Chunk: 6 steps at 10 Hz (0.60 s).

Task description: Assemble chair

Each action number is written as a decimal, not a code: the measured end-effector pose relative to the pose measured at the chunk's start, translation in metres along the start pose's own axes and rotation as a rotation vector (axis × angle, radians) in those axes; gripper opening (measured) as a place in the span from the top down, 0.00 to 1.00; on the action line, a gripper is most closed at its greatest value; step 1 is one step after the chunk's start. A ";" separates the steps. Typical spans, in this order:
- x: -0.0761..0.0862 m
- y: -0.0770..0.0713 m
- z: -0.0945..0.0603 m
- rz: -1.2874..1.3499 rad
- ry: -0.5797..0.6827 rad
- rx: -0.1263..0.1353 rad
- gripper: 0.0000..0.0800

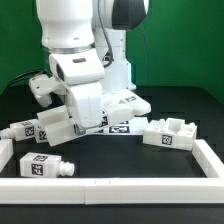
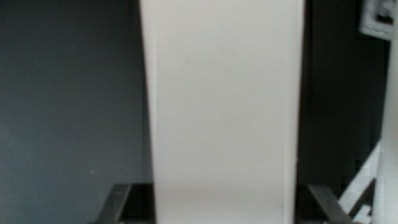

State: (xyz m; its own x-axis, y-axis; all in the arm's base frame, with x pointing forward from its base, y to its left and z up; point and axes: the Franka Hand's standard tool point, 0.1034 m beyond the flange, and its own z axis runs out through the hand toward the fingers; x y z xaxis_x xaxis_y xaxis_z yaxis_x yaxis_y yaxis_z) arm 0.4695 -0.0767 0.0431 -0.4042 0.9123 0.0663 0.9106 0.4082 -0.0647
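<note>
Chair panel (image 2: 222,100): ends beyond frame

Smooth, seemingly matt white plastic chair part (image 2: 217,100) above a dull black tabletop (image 1: 130,160).

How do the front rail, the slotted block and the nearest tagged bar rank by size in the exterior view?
Largest: the front rail.
Then the slotted block and the tagged bar look alike; the bar sits nearer the camera, so I won't rank them.

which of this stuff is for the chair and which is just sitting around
For the chair: white panel in the gripper, notched block, tagged bar, tagged block by the white edge rail.
Just there: marker board, white edge rail.
</note>
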 end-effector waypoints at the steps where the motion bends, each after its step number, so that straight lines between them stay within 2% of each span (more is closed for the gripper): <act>1: 0.006 0.013 -0.001 -0.065 -0.046 -0.054 0.64; 2: 0.012 0.015 0.001 -0.095 -0.073 -0.089 0.64; 3: 0.010 0.010 0.003 -0.076 -0.063 -0.072 0.64; 6: 0.008 0.008 0.005 -0.095 -0.067 -0.076 0.64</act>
State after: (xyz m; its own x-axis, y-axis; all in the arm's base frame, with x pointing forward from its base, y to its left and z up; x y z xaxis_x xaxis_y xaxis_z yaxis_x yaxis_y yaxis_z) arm 0.4735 -0.0660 0.0386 -0.4912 0.8710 0.0018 0.8710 0.4911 0.0150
